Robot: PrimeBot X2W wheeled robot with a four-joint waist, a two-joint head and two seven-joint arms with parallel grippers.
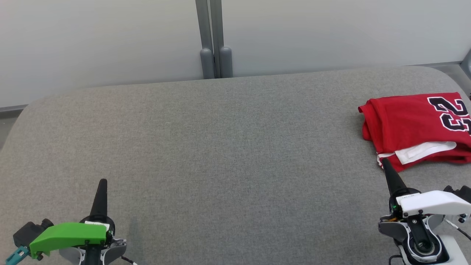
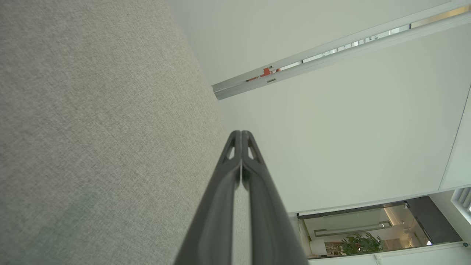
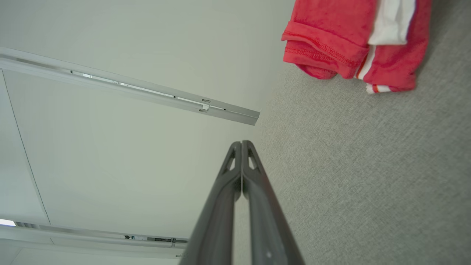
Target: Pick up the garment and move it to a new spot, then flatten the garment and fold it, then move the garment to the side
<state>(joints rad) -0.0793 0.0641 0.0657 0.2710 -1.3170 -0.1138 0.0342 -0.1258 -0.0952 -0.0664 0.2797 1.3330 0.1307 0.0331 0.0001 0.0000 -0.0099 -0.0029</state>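
Looking through the head view, I have the garment (image 1: 412, 125) at the right edge of the frame, a little above mid-height. It is a red jersey with a dark number (image 1: 450, 114) on top and a white trim panel (image 1: 423, 149) showing along its lower side. It lies on the grey padded surface (image 1: 220, 147) as a compact stack of layers, so I judge the folding done and the bundle already off to the side.

My left gripper (image 1: 102, 184) sits at the lower left with its two fingers pressed together and nothing between them; the left wrist view shows the same closed tips (image 2: 241, 134) over bare grey cloth. My right gripper (image 1: 385, 163) is at the lower right, fingers likewise pressed together and empty. Its tip looks close to the jersey's lower left corner from the head. In the right wrist view the tips (image 3: 241, 144) stand apart from the jersey (image 3: 331, 36), which is at the upper right.

The fabric looks light, soft and limp, and I expect it to sag and slide open if lifted by one layer. If I had to take it again, I would pinch the thick rolled fold on its left side, through all layers, ideally with both arms.

Nothing here serves as a container; the jersey rests directly on the surface.
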